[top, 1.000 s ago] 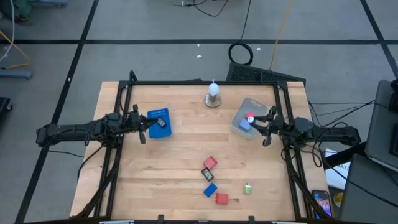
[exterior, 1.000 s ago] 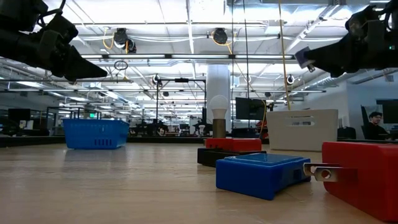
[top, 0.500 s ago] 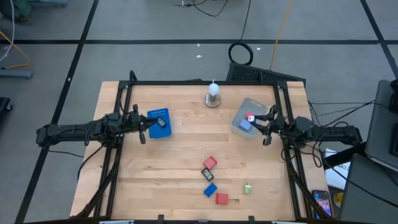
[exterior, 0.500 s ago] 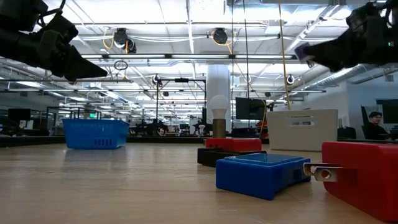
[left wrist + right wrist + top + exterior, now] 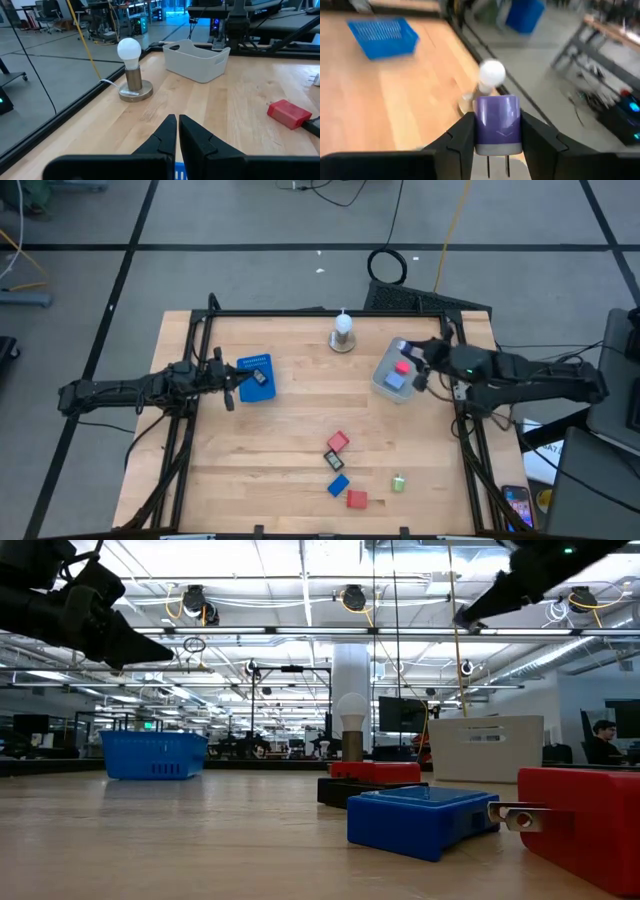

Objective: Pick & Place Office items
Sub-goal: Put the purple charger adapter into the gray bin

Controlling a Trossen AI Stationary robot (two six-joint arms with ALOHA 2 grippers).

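My right gripper (image 5: 414, 353) hovers over the far rim of the translucent grey tub (image 5: 381, 386), shut on a small purple plug-like block (image 5: 498, 120). A red and a blue piece lie in the tub. Several office items lie on the near part of the table: a red one (image 5: 338, 441), a black one (image 5: 334, 460), a blue one (image 5: 338, 485), another red one (image 5: 356, 499) and a green one (image 5: 398, 482). My left gripper (image 5: 231, 387) waits shut above the blue basket (image 5: 256, 377), touching nothing. My right gripper pinches the purple block by its two opposite sides (image 5: 479, 131), one dark finger (image 5: 462, 134) on each. Two metal prongs (image 5: 497, 167) stick out of the block's end that faces back toward the wrist. The block is lifted clear, high above the table.
A white bulb on a round base (image 5: 343, 332) stands at the far middle of the table. Black frame rails (image 5: 190, 390) run along the left and right edges. Bare wood lies in the table's middle, between the basket and the tub.
My right gripper has risen with the purple block and drawn toward the far edge, now over the tub's far rim. It has tipped and rolled as it rose. In the low view it has climbed only a little, its fingers still well in view.
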